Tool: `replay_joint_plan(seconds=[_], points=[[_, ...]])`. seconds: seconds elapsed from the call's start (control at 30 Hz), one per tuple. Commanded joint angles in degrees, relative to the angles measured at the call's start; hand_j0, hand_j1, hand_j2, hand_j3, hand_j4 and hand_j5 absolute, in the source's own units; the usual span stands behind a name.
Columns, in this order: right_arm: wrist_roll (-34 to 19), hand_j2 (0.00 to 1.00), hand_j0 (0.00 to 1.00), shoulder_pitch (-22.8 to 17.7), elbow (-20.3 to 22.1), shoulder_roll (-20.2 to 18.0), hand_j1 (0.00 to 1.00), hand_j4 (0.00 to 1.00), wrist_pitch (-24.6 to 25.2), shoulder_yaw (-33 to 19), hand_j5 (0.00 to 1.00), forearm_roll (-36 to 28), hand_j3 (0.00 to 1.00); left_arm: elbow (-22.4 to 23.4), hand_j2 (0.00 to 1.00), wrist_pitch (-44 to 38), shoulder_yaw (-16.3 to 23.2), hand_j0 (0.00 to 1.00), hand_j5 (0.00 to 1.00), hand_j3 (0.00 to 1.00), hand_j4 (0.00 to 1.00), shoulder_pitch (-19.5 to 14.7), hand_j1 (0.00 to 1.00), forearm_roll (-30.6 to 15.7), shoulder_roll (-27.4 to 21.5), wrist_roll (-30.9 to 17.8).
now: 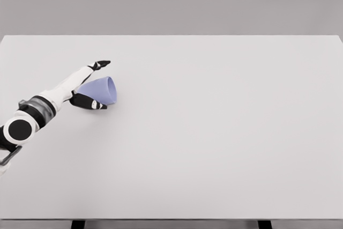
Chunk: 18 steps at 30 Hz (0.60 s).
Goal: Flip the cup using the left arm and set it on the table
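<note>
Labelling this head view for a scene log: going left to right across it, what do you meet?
Left arm → left hand → lavender cup lying on its side → bare white table to the right edge.

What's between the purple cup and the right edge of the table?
Nothing. In the head view, the stretch of white table from the cup, which lies on its side in the left robot hand, to the right edge is bare.
</note>
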<state>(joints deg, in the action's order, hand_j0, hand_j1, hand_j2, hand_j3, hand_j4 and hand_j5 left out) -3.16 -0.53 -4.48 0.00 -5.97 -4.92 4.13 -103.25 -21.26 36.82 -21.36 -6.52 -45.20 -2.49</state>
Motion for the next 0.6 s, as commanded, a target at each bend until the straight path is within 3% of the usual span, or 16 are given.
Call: replay_joint_plan(seconds=[0.0, 0.57], points=[[-0.01, 1.00, 1.00, 0.00, 0.00, 0.00, 1.00, 1.00, 0.00, 0.00, 1.00, 0.00, 1.00, 0.06, 1.00, -0.28, 0.09, 1.00, 1.00, 1.00, 1.00, 0.00, 1.00, 0.10, 0.12, 0.03], [-0.01, 1.00, 1.00, 0.00, 0.00, 0.00, 1.00, 1.00, 0.00, 0.00, 1.00, 0.00, 1.00, 1.65, 1.00, -2.65, 0.80, 1.00, 1.00, 1.00, 1.00, -0.44, 1.00, 0.19, 0.20, 0.03]])
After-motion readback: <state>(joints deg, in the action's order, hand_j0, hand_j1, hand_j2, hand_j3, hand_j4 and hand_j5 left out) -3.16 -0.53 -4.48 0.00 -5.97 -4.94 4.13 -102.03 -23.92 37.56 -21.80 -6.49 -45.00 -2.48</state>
